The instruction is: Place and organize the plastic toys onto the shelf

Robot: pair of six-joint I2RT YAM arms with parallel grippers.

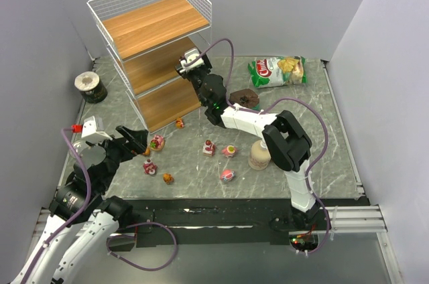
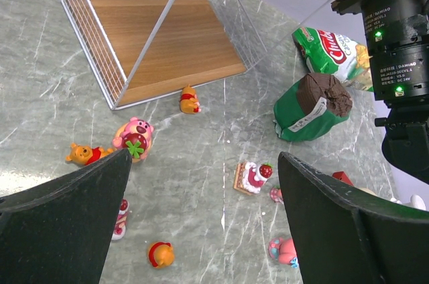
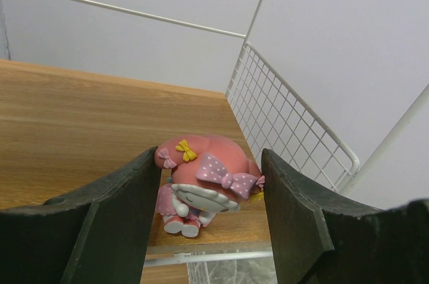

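Your right gripper (image 3: 211, 170) clasps the pink doll (image 3: 201, 155) near the shelf's (image 3: 100, 116) front edge: ease it deeper, upright, before letting go.

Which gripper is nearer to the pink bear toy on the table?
Left. The left gripper is open high above the table, closer to the pink bear toy. The right gripper is far off at the shelf's middle level, closed around a pink doll.

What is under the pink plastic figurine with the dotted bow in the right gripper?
A light-brown wooden shelf board, near its front edge. The pink plastic figurine is between the fingers of the right gripper; the board directly beneath its body is covered.
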